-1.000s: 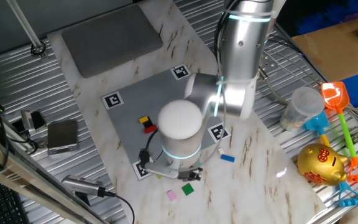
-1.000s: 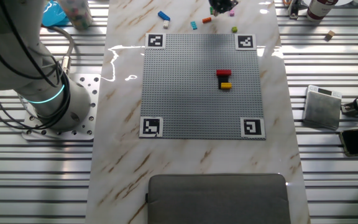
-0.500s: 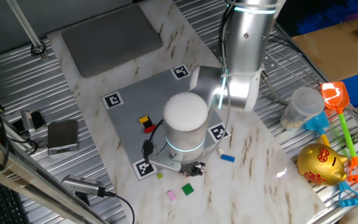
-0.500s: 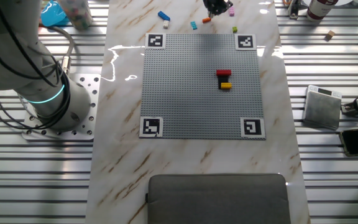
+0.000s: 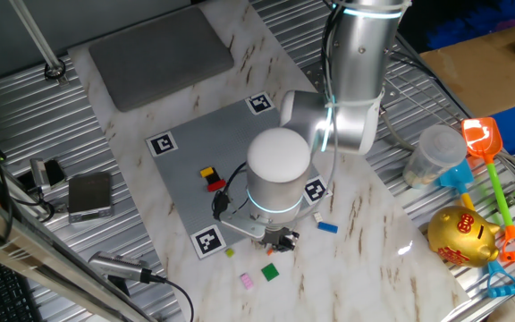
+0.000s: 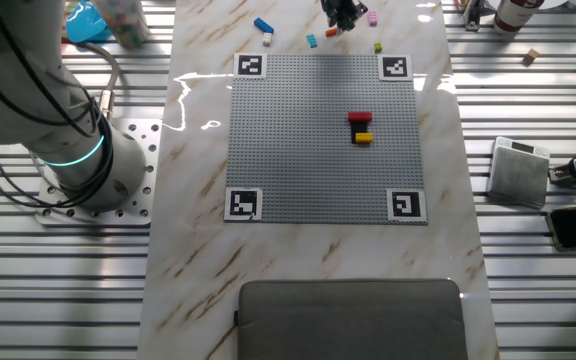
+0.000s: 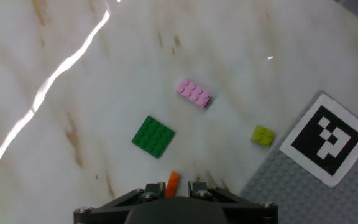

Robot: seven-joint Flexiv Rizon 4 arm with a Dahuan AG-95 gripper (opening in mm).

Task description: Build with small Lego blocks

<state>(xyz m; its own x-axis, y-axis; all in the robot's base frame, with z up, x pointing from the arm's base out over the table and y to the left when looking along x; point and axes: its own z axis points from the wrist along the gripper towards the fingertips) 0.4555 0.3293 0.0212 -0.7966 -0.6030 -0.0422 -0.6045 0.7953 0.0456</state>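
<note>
One grey studded plate (image 6: 323, 140) fills the middle of the other fixed view, a red, black and yellow stack (image 6: 361, 128) standing right of its centre; the gripper (image 6: 343, 12) hangs at the top edge of that frame, past the plate's far border, over the loose bricks on the marble; in the hand view a green square brick (image 7: 153, 136) lies left of centre, a pink brick (image 7: 194, 93) above it, a yellow-green brick (image 7: 263, 135) to the right beside the corner marker (image 7: 328, 139); smallest, an orange brick (image 7: 173, 182) sits at the bottom centre, loose on the marble just beyond the open jaws. The step in hand looks like the approach to the orange brick; the next move calls for closing the jaws on it, then a straight lift up.
</note>
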